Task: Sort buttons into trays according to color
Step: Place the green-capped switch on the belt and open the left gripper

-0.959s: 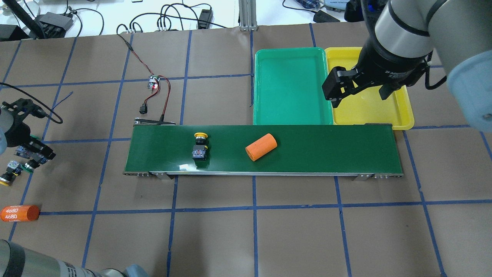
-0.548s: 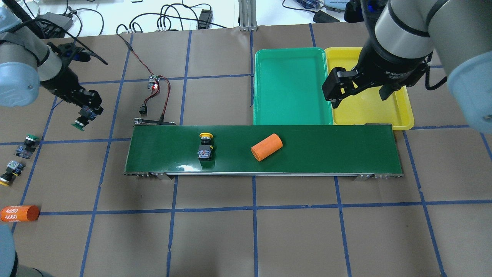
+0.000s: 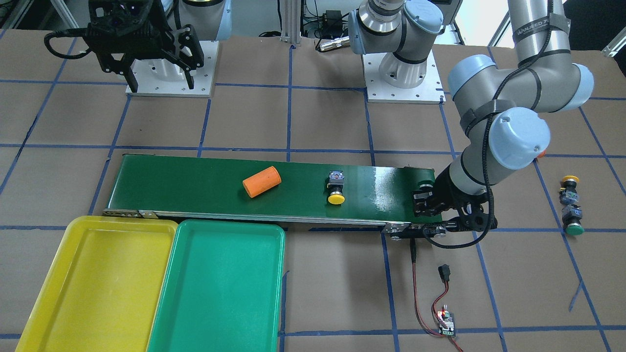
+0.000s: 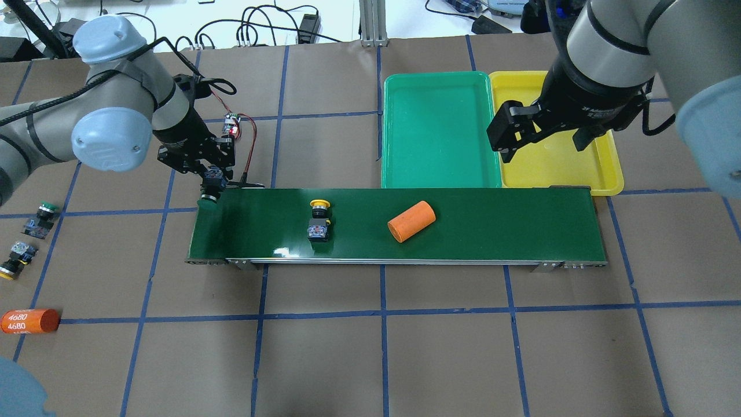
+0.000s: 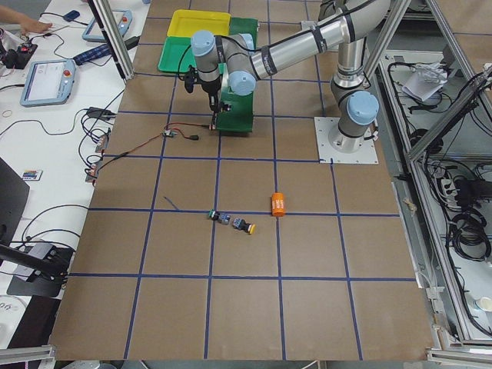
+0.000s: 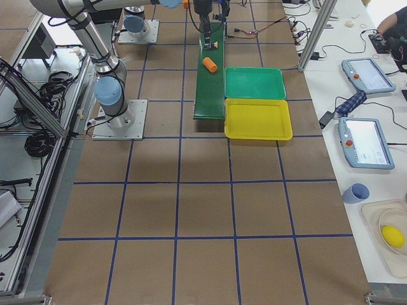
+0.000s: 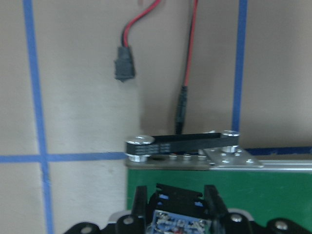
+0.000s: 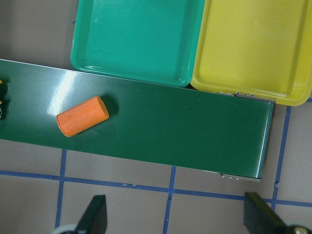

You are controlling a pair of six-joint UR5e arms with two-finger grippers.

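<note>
My left gripper [image 4: 212, 177] is shut on a green-capped button [image 4: 206, 200] and holds it over the left end of the dark green conveyor belt [image 4: 492, 226]. The button's body shows between the fingers in the left wrist view [image 7: 178, 225]. A yellow-capped button [image 4: 319, 220] lies on the belt. A green-capped button [image 4: 41, 215] and a yellow-capped one [image 4: 16, 258] lie on the table at far left. The green tray [image 4: 440, 133] and yellow tray [image 4: 556, 168] sit behind the belt, both bare. My right gripper [image 4: 541, 138] is open and empty above the yellow tray.
An orange cylinder [image 4: 411, 221] lies on the belt to the right of the yellow-capped button. Another orange cylinder marked 4680 [image 4: 29, 320] lies at the table's front left. Red and black wires with a small circuit board [image 4: 233, 124] lie behind the belt's left end.
My left arm has carried the green-capped button from the far left to the belt's left end. The yellow-capped button and the orange cylinder have drifted right on the belt. The right arm has not moved.
</note>
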